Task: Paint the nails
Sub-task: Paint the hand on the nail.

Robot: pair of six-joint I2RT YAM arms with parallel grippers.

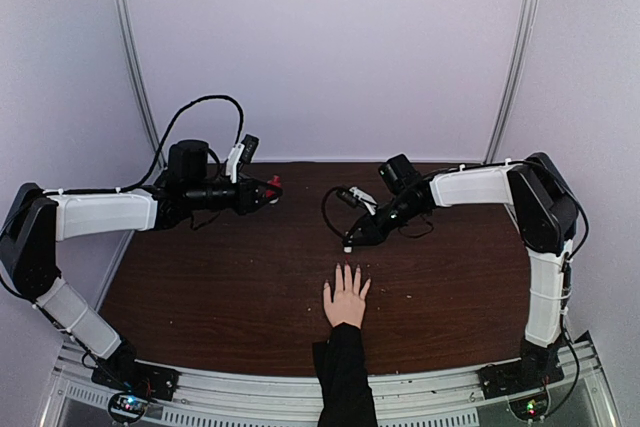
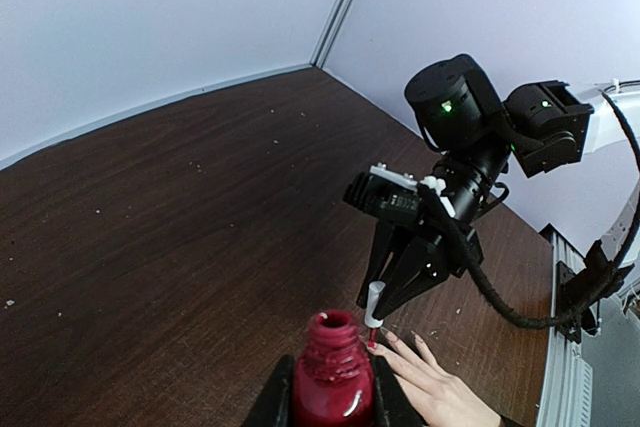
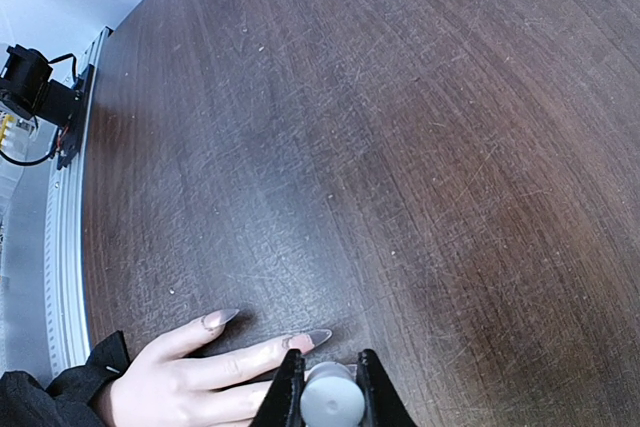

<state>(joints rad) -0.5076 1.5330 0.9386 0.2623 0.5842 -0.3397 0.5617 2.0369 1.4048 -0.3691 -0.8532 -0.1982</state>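
A pale hand [image 1: 346, 299] in a black sleeve [image 1: 343, 377] lies flat on the dark wooden table [image 1: 220, 277], fingers pointing away. Its nails [image 3: 318, 337] are long, pointed and look bare pinkish. My right gripper [image 1: 352, 240] hangs just beyond the fingertips, shut on a white brush cap [image 3: 332, 402]. In the left wrist view the cap [image 2: 374, 304] points down and its red brush tip [image 2: 371, 343] meets a fingertip of the hand [image 2: 432, 389]. My left gripper [image 1: 265, 190] is held up at the left, shut on an uncapped red polish bottle [image 2: 333, 377].
A metal rail [image 1: 300, 397] runs along the near table edge, with both arm bases on it. White walls close the back and sides. A black cable [image 1: 328, 212] loops beside the right gripper.
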